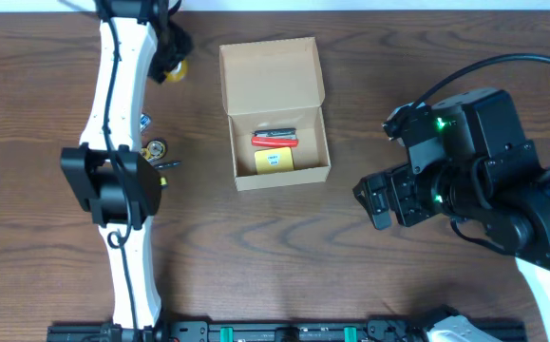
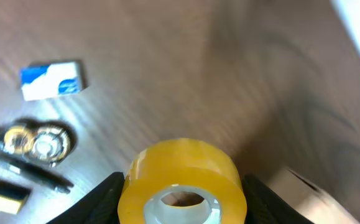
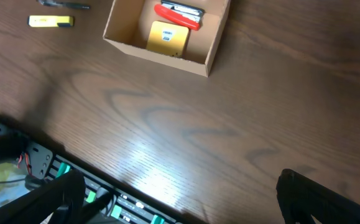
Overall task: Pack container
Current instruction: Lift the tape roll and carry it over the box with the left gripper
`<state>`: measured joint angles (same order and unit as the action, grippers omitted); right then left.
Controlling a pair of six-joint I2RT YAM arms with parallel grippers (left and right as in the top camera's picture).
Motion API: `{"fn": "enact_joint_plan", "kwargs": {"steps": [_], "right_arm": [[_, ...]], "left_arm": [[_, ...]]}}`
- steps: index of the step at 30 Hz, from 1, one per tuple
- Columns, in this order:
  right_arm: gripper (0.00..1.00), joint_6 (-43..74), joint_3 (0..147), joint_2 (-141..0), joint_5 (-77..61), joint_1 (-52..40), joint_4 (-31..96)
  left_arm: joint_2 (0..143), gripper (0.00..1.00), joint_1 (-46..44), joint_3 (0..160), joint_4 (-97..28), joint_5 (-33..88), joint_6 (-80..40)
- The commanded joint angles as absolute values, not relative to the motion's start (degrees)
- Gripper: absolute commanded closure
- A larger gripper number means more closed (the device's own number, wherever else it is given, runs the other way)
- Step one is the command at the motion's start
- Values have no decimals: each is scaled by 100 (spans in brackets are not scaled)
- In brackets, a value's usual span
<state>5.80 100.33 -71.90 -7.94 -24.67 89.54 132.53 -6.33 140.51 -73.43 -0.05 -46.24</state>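
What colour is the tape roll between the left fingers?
The tape roll is yellow; left wrist view shows it best.

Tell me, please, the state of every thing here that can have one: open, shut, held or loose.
Tan-brown cardboard box: lid open, partly filled.
Yellow roll of clear tape: gripped at both sides.
Left claw: shut on that roll.
Right claw: open, empty.
Small blue-and-white rectangular block: lying loose, outside the box.
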Motion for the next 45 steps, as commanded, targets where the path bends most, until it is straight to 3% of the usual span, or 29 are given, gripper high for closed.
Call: {"fn": "enact_joint_plan", "kwargs": {"steps": [1, 8, 15, 45], "right_arm": [[1, 508, 10042, -7196, -775, -2436, 8962], [1, 506, 10042, -7196, -773, -2436, 8962], [1, 506, 10042, -7196, -773, -2436, 8960], [1, 506, 10042, -7196, -773, -2436, 8962]], "left_arm": [[13028, 94, -895, 14529, -7485, -102, -3518], [13028, 94, -1398, 14702, -8001, 1129, -1653], [13028, 94, -1916, 14700, -8674, 1319, -279], [14252, 94, -2842, 14628, -8265, 1758, 2248]]}}
